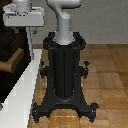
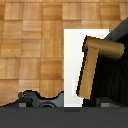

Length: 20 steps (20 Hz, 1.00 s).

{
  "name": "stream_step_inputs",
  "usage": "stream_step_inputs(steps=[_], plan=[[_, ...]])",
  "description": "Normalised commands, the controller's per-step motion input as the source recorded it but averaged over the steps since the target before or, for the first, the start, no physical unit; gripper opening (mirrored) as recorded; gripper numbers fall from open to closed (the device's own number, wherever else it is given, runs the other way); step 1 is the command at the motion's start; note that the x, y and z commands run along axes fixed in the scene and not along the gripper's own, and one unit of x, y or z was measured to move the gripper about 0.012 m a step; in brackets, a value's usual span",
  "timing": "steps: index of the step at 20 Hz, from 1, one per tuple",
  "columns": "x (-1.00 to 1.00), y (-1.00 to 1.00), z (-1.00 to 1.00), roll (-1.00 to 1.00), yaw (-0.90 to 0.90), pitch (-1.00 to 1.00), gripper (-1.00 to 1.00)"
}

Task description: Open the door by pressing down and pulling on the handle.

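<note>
Wrist view: handle on door, seemingly untouched.

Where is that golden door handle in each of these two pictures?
Exterior view: the handle shows at the exterior view's left edge, against the dark door, below the hand.
Wrist view: the handle fills the middle, its bar crossing the white frame.
Shared landmark: the white frame, beside the handle in both.

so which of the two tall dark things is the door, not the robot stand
The door is the flat dark panel at the exterior view's left, edged by the pale frame and carrying the golden-brown handle. The black pedestal is a ribbed column on splayed feet.
</note>
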Motion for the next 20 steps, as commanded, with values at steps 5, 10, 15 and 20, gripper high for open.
stream_step_inputs(steps=[5,10,15,20], plan=[[0.0,-0.6,0.0,0.0,0.0,0.0,1.0],[0.0,-0.2,0.0,0.0,-0.06,0.0,1.0],[0.0,-0.2,0.0,0.0,-0.03,0.0,1.0],[0.4,0.0,0.0,0.0,0.0,0.0,1.0]])
